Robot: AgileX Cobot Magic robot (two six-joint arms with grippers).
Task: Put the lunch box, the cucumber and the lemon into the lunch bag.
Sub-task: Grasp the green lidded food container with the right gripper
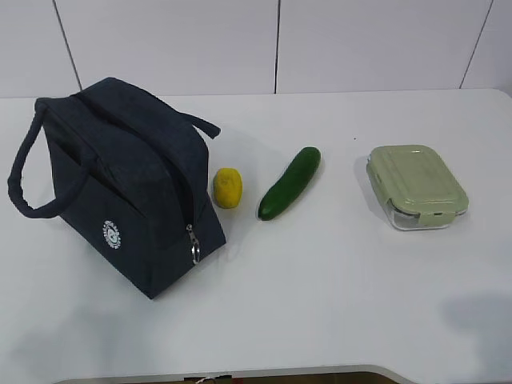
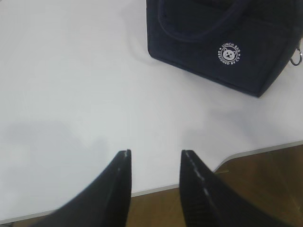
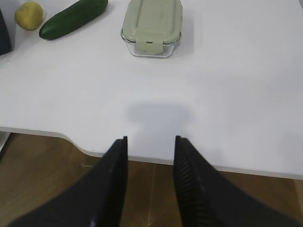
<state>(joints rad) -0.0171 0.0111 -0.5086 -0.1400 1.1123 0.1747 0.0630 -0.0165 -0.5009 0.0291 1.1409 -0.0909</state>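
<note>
We see a white table (image 1: 320, 304) w/ all four task items on it, neither arm in the exterior view. The lunch bag (image 1: 132, 192) sits at the left, dark navy, zipped shut as far as we can tell, silver ring pull (image 1: 194, 254) hanging at its near corner, round white logo (image 1: 113, 234) on the side facing us, loop handle (image 1: 24, 180) sticking out to the left. The lemon (image 1: 227, 187) lies just beside the bag's right side. Next to it, apart from it, the cucumber (image 1: 290, 183) lies at a slant. The lunch box (image 1: 417, 186) sits well apart to the right, sage-green lid on.

Left gripper (image 2: 155, 158): jaws partly open, nothing btwn them, hovering over the table's near edge; bag ahead and to the right in the left wrist view.

Right gripper (image 3: 150, 143): same, jaws partly open, empty, above the table's near edge; lunch box ahead, cucumber and lemon up-left in the right wrist view.
</note>
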